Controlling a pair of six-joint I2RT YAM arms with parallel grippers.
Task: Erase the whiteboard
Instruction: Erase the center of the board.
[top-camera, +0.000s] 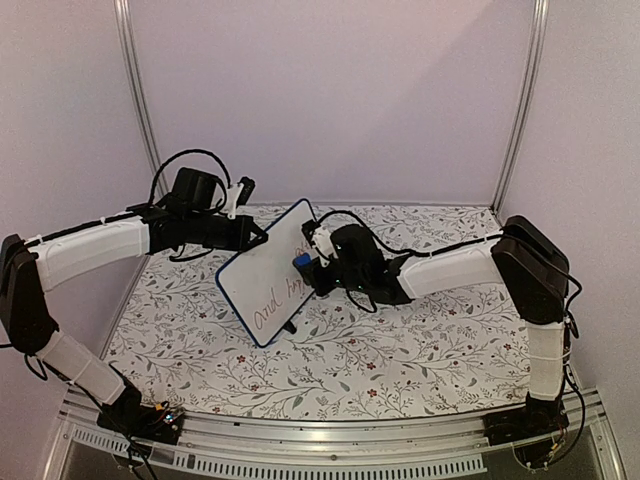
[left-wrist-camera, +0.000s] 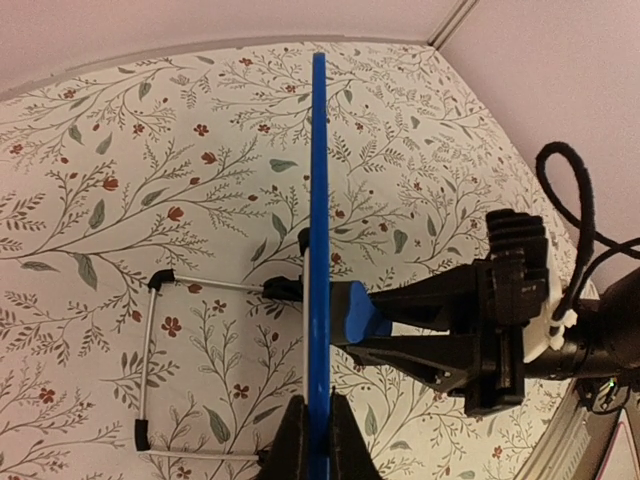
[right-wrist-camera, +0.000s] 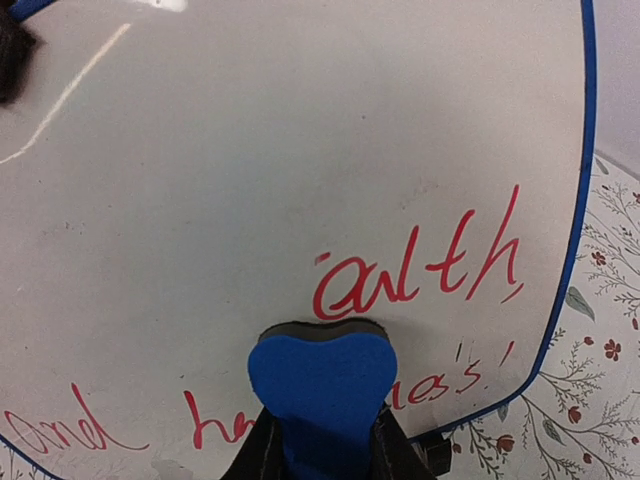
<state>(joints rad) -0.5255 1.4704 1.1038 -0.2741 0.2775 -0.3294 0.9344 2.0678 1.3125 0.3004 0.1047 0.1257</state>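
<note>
The whiteboard stands tilted up off the table, white with a thin blue edge. My left gripper is shut on the board's rim, near its upper left side in the top view. Red handwriting covers the board's lower part, while the upper face is wiped white. My right gripper is shut on a blue heart-shaped eraser, whose dark felt side presses on the board just below the red word. The left wrist view shows that eraser touching the board face.
A floral tablecloth covers the table. A thin wire stand with black feet is attached behind the board. Pale walls with metal posts close the back and sides. A metal rail runs along the near edge.
</note>
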